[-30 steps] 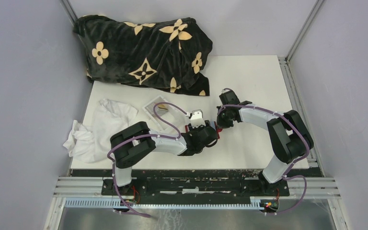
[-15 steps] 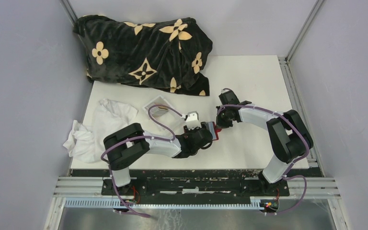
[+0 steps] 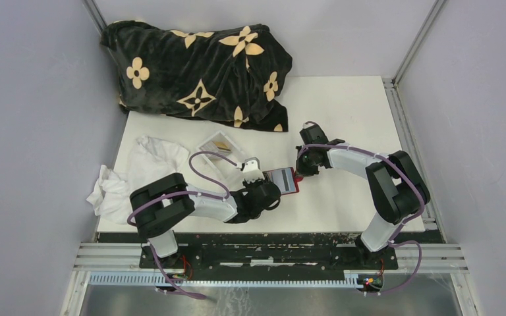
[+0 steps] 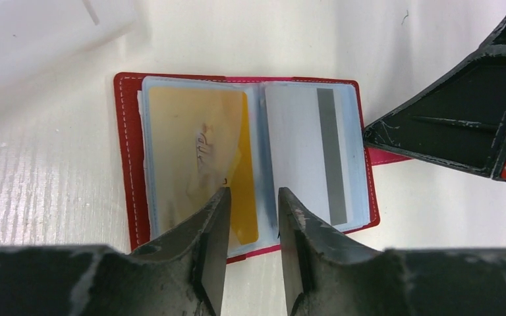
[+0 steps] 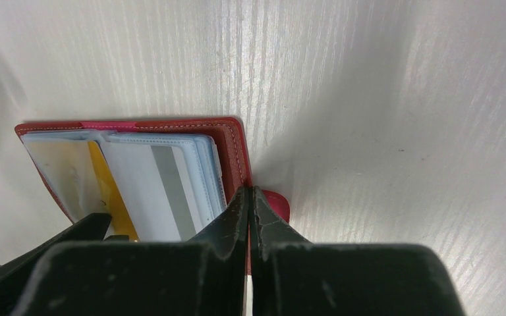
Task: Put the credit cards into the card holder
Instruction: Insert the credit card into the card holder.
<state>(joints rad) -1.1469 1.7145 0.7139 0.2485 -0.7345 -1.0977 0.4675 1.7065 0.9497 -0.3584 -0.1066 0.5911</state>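
Observation:
The red card holder (image 4: 126, 164) lies open and flat on the white table (image 3: 342, 112). A yellow-orange credit card (image 4: 184, 145) sits in its left clear sleeve. A grey card with a dark stripe (image 4: 300, 151) sits in the right sleeve. My left gripper (image 4: 250, 201) hovers at the holder's near edge over the fold, open with nothing between its fingers. My right gripper (image 5: 250, 192) is shut, its tips pressing on the holder's red right edge (image 5: 232, 145) by the snap tab (image 5: 277, 201). In the top view the holder (image 3: 286, 179) lies between the left gripper (image 3: 273, 187) and the right gripper (image 3: 298, 172).
A clear plastic box (image 3: 221, 148) stands just behind the left arm, with something yellowish inside. A crumpled white cloth (image 3: 132, 174) lies at the table's left edge. A black blanket with tan flowers (image 3: 197, 66) is heaped at the back left.
The left arm has drawn back to the left off the holder, uncovering it with the cards in its sleeves, and its jaws have narrowed. The right gripper has stayed on the holder's edge.

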